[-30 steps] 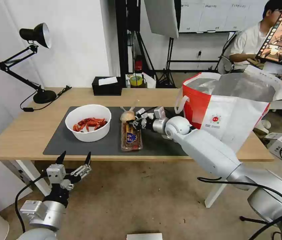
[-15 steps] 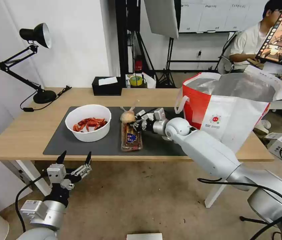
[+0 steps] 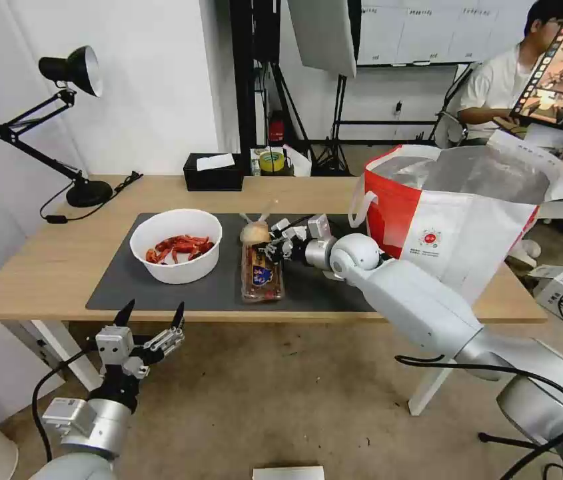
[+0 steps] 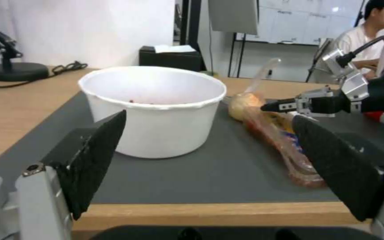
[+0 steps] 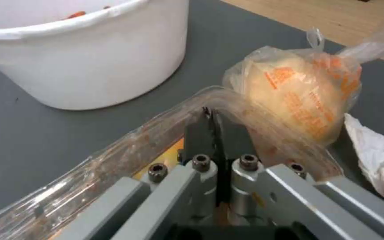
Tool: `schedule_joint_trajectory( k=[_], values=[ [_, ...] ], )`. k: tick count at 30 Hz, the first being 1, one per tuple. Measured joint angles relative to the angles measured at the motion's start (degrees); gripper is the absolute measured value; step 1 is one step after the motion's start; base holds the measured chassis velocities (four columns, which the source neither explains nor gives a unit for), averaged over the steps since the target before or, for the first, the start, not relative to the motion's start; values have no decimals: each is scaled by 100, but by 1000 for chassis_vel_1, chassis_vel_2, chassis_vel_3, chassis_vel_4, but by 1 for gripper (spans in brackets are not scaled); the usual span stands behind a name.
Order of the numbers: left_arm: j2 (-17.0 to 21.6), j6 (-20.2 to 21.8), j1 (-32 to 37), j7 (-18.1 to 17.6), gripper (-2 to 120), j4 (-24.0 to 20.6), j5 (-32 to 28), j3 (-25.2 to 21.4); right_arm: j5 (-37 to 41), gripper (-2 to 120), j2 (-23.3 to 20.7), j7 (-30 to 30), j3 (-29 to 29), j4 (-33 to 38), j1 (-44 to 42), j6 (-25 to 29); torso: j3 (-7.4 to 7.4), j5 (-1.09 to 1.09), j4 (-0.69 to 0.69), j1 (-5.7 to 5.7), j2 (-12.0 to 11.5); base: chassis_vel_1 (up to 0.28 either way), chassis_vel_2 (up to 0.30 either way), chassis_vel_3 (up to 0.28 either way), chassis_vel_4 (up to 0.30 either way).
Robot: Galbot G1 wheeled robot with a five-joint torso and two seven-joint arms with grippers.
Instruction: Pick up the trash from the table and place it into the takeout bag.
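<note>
Light-wood tabletop carries a dark mat. On the mat, right of the white bowl, the right gripper has its fingers clamped together on the clear tray's rim, touching the knotted bag. Near the bowl, in front of the tabletop edge and above table height, the left gripper is held, fingers apart.

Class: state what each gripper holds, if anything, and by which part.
The right gripper is shut on the clear plastic tray, pinching its rim at the end beside the knotted bag. The left gripper holds nothing.
</note>
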Motion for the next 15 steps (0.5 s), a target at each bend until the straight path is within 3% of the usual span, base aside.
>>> schedule_joint_trajectory(
  k=[7, 9, 10, 13, 14, 15],
  values=[
    [356, 185, -249, 1, 100, 70, -592, 130, 87, 0, -101, 36, 47, 201, -34, 3, 0, 0, 0, 0, 0, 0, 0, 0, 0],
    [722, 508, -552, 4, 100, 109, -1500, 266, 186, 0, -180, 128, 123, 398, -94, 13, 0, 0, -1, 0, 0, 0, 0, 0, 0],
    [722, 508, -552, 4, 100, 109, -1500, 266, 186, 0, -180, 128, 123, 398, -94, 13, 0, 0, -1, 0, 0, 0, 0, 0, 0],
    [1196, 1118, -944, -163, 100, 103, -2933, 373, 275, 0, -243, 193, 172, 587, -137, 25, 0, 0, 0, 0, 0, 0, 0, 0, 0],
    [1196, 1118, -944, -163, 100, 103, -2933, 373, 275, 0, -243, 193, 172, 587, -137, 25, 0, 0, 0, 0, 0, 0, 0, 0, 0],
    [1317, 1246, -1026, -231, 100, 100, -3319, 394, 292, 0, -254, 205, 176, 626, -145, 29, 0, -1, -1, 0, 0, 0, 0, 0, 0]
  ],
)
